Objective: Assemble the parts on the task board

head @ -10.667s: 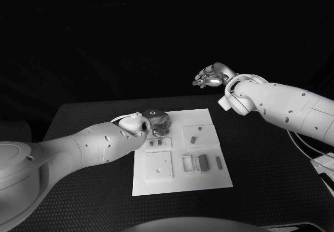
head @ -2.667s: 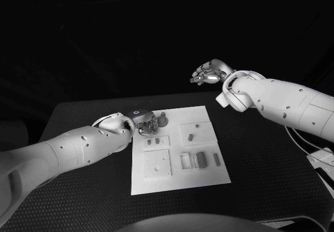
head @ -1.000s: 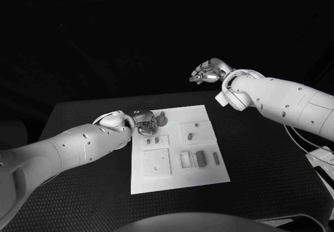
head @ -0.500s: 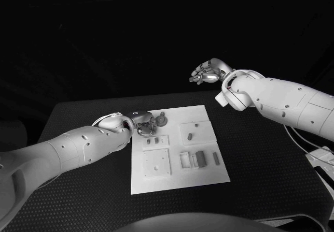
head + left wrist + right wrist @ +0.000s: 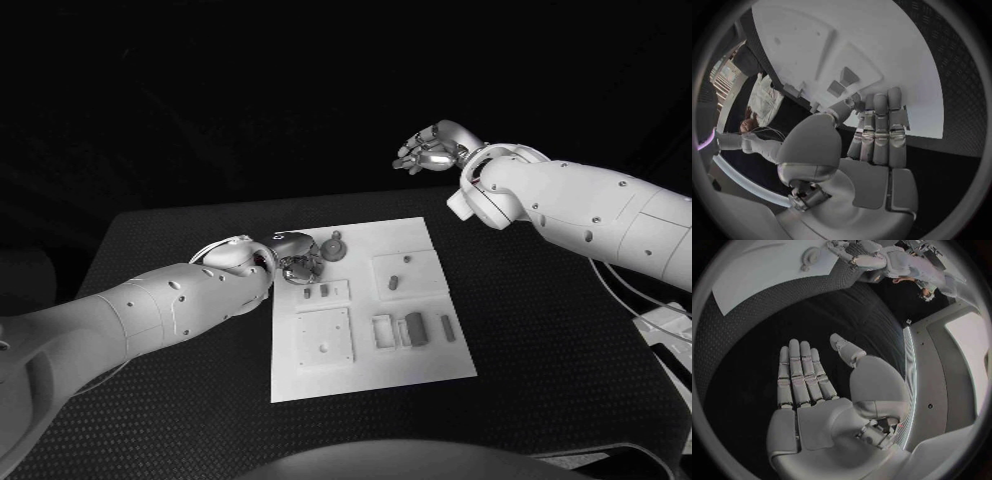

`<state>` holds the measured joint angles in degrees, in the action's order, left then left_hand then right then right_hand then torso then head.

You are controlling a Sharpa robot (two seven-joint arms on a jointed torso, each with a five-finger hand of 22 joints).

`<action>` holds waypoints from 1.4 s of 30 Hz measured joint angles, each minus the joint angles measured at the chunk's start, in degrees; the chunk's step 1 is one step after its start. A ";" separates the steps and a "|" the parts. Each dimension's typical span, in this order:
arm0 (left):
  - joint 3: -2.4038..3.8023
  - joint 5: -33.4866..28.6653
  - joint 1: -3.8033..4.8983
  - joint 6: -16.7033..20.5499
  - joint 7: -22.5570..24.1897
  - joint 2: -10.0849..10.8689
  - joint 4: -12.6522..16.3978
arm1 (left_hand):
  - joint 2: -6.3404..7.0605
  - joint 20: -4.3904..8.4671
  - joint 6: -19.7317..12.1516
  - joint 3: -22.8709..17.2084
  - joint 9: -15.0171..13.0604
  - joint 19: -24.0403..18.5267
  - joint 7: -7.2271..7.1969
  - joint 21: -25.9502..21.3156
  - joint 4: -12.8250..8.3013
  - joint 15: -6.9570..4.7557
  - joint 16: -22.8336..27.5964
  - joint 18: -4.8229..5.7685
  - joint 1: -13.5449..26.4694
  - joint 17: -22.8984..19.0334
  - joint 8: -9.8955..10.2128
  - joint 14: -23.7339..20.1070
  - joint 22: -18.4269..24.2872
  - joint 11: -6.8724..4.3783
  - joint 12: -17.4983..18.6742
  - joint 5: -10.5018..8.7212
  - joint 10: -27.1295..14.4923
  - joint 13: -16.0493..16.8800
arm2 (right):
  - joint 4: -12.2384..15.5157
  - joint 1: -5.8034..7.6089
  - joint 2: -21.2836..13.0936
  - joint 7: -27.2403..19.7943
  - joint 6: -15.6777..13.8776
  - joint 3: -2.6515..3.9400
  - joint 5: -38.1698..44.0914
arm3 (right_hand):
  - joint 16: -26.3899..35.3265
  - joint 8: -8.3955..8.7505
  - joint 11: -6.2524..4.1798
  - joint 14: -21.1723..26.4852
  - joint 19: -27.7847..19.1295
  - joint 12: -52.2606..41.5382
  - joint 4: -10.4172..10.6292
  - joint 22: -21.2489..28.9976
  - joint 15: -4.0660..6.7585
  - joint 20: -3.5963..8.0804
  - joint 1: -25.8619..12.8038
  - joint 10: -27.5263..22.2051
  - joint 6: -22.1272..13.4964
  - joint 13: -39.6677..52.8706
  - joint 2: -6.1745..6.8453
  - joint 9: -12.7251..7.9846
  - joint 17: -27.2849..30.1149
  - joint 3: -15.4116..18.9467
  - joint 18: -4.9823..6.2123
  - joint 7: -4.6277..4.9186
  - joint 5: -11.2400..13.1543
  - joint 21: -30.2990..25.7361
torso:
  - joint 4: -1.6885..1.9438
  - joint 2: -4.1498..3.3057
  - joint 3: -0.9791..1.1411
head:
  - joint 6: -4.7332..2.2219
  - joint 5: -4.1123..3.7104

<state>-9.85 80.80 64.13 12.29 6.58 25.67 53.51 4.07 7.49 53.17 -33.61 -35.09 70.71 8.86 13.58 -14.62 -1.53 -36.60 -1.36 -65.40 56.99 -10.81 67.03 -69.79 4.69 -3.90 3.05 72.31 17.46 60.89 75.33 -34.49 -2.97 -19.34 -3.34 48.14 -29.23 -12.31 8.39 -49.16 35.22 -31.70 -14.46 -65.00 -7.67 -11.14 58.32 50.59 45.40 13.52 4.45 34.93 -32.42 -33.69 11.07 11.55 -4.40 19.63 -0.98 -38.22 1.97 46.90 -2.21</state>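
Note:
The white task board (image 5: 378, 372) lies in the middle of the black table. Grey parts sit on it: a round knobbed part (image 5: 335, 243) at the far edge, two small pieces (image 5: 325, 291) below it, and a dark bar (image 5: 417, 327) among frames on the right. My left hand (image 5: 296, 256) hovers at the board's far left corner, right beside the round part. In the left wrist view its fingers (image 5: 879, 125) lie straight over the board's edge (image 5: 879, 45) and hold nothing. My right hand (image 5: 430, 152) is raised high behind the table, its fingers (image 5: 798, 375) straight and empty.
A raised plate with a slot (image 5: 405, 272) and a square plate with a hole (image 5: 326, 338) also sit on the board. Black table (image 5: 562, 330) stretches to the right of the board. The right wrist view shows the board (image 5: 748, 275) far off.
My left hand has shifted slightly at the board's far left corner, still beside the round part. The right hand has stayed raised. The parts have not moved.

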 measured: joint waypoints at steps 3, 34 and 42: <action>0.01 -0.14 0.00 -0.06 -0.06 -0.01 -0.05 | 0.01 0.00 -0.21 0.00 0.12 0.00 0.19 0.00 0.00 0.00 0.00 -0.02 -0.02 0.08 0.21 0.00 -0.04 -0.01 0.00 0.00 0.00 -0.03 | 0.00 0.00 0.00 0.00 0.00 0.00 -0.01 | 0.00 0.00 0.00 0.00 0.00 0.00 0.00 0.00 0.00 0.00 0.00 0.00 0.00 0.00 0.00 0.00 0.00 0.00 0.00 0.00 0.00 0.00 | 0.00 0.00 0.00 | 0.03 -0.03; 0.12 -0.56 0.08 0.25 -0.59 2.05 -0.49 | 1.17 -0.25 -5.19 0.71 1.25 0.24 -0.08 -0.64 -0.40 -0.01 0.49 -0.94 0.17 1.05 1.88 0.01 -0.87 -0.11 -0.26 0.00 -0.28 0.37 | -0.05 0.00 -0.29 0.03 0.07 0.00 -0.04 | 0.51 0.00 0.00 0.00 0.00 0.00 0.00 -0.13 0.00 0.00 0.23 0.00 0.00 -0.25 0.23 -0.11 -0.24 0.00 0.00 0.00 0.00 -0.23 | 0.03 0.01 -0.05 | -0.06 -0.05; 0.51 -0.50 0.06 0.70 -0.77 4.47 -0.31 | 1.52 -0.27 -5.39 0.87 1.32 0.22 0.13 -0.67 -0.55 0.00 0.49 -1.07 0.27 1.21 2.19 0.00 -0.99 -0.11 -0.25 0.00 -0.45 0.13 | -0.15 0.00 -0.93 0.04 0.63 0.00 0.20 | 0.91 0.00 0.00 -0.24 0.00 0.45 -0.46 -0.34 -0.02 0.00 0.91 0.00 0.00 -0.76 0.01 -0.26 -0.62 0.07 0.00 0.00 0.00 -0.48 | 0.04 -0.01 -0.09 | -0.19 -0.02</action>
<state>-9.34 80.31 64.19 12.98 5.81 30.14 53.20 5.59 7.21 47.78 -32.74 -33.77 70.93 8.98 12.91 -15.17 -1.53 -36.11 -2.43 -65.13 58.21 -8.61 67.04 -70.78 4.58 -4.16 3.05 71.86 17.59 60.75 75.33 -35.42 -2.94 -18.71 -3.34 48.34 -28.32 -12.31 8.39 -49.40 35.22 -31.25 -14.92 -65.34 -7.69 -11.14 59.23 50.59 45.40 12.75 4.46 34.67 -33.04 -33.62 11.07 11.55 -4.40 19.15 -0.94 -38.23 1.88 46.71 -2.24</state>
